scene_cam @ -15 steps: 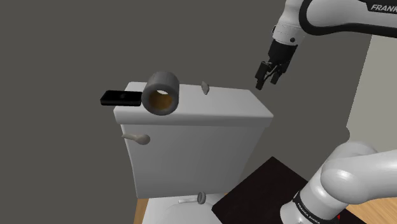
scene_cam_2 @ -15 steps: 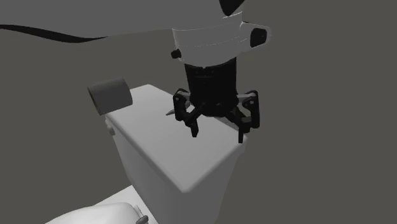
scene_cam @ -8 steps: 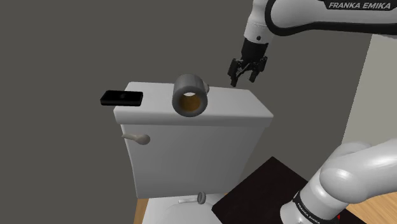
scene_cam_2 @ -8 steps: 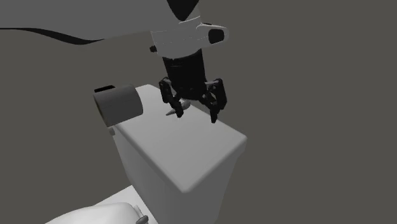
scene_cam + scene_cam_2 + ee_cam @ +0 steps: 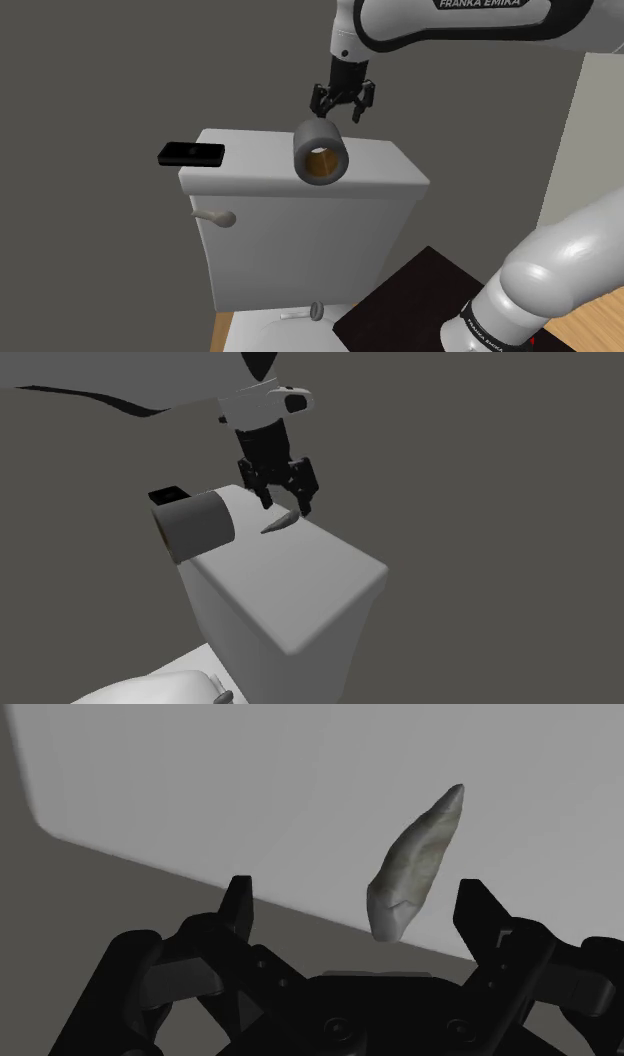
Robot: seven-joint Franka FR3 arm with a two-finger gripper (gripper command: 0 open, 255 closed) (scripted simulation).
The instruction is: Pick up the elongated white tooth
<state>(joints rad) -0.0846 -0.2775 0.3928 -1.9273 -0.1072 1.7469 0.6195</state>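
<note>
Wrist view: open pincer [image 5: 358,894] hangs over the tooth [image 5: 415,864], off-centre; closing askew could flick it off the tank lid [image 5: 250,794]

light: dim, flat, falling from above | toilet tank [image 5: 300,230]: top palest; sides greyer | wall [image 5: 90,80]: murky dark grey | shadows: soft

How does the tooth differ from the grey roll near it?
The tooth is slim and tapers to a point; the roll is a stubby hollow cylinder. The tooth is pale off-white, the roll darker grey with a brownish core. The roll is far bulkier than the tooth. Both are at the top of the white tank.
</note>
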